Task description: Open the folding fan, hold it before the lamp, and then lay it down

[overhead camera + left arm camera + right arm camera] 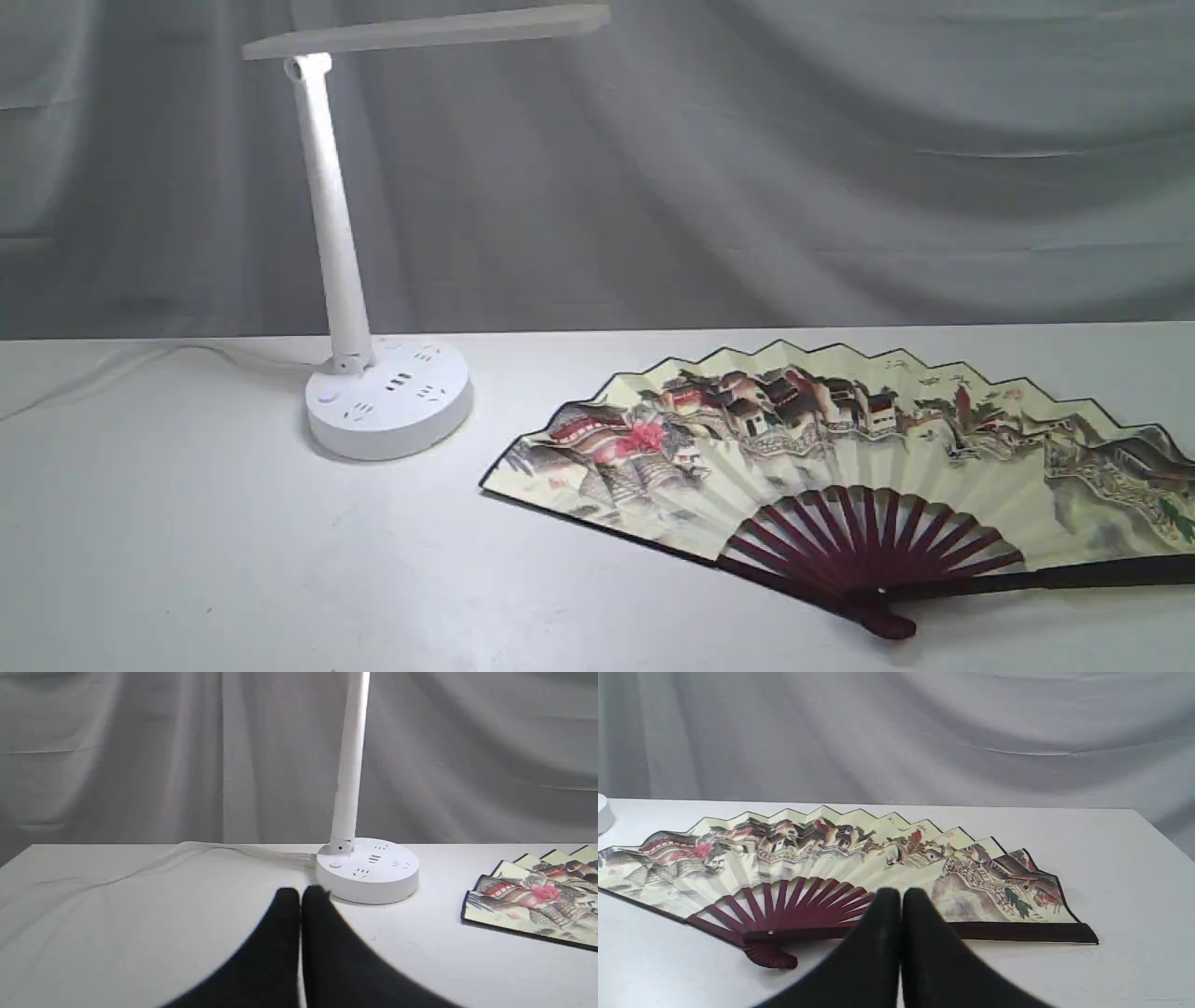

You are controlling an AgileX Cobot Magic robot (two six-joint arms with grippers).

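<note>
The folding fan [840, 448] lay fully spread and flat on the white table [187, 560], painted face up. Its maroon ribs and pivot pointed toward the near edge. In the exterior view it sat to the right of the lamp [330, 215] and well apart from it, and its right end ran out of the picture. The lamp stood upright on its round base with the light bar horizontal overhead, and a pale cord [187, 851] trailed away from the base. Neither arm appeared in the exterior view. The left gripper [300, 898] had its 2 black fingers pressed together with nothing between them, high above the table and well short of the lamp's base. The right gripper [901, 900] was likewise closed and empty, high above the table and clear of the fan. With the fan open, laid down and held by neither gripper, the moment read most likely as the last step done. If so, the next move called only for keeping both arms clear of the paper. If the showing before the lamp was still owed, the right gripper would have needed to open and take 1 guard near the pivot. It would then have had to lift without creasing the leaf and carry the fan, still spread, across to the lamp's stem.
</note>
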